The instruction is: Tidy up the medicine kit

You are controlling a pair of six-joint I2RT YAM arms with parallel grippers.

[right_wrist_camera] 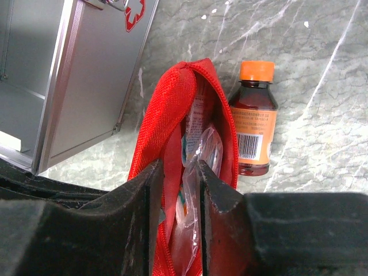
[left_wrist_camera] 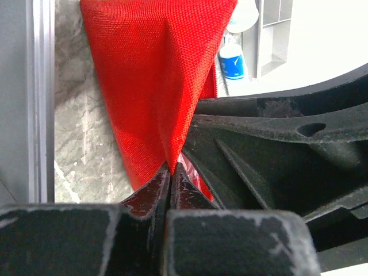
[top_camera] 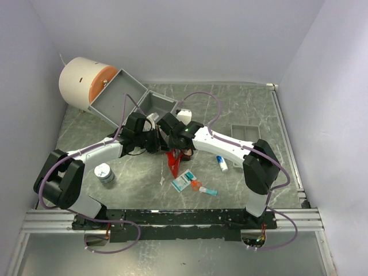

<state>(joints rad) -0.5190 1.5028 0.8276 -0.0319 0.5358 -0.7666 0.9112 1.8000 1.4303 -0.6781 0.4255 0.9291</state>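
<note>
Over the marbled worktop (top_camera: 259, 109), left claw (left_wrist_camera: 171, 172) is pinching the red pouch (left_wrist_camera: 149, 69); right claw (right_wrist_camera: 179, 172), spread, is straddling a sachet (right_wrist_camera: 192, 224), bottle (right_wrist_camera: 253, 121) at three o'clock.

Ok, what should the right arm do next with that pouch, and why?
Probably lift the right gripper straight back out of the red pouch. Its jaws stand slightly apart around a clear sachet already inside the open mouth, while the left gripper pinches the pouch fabric, holding it.
</note>
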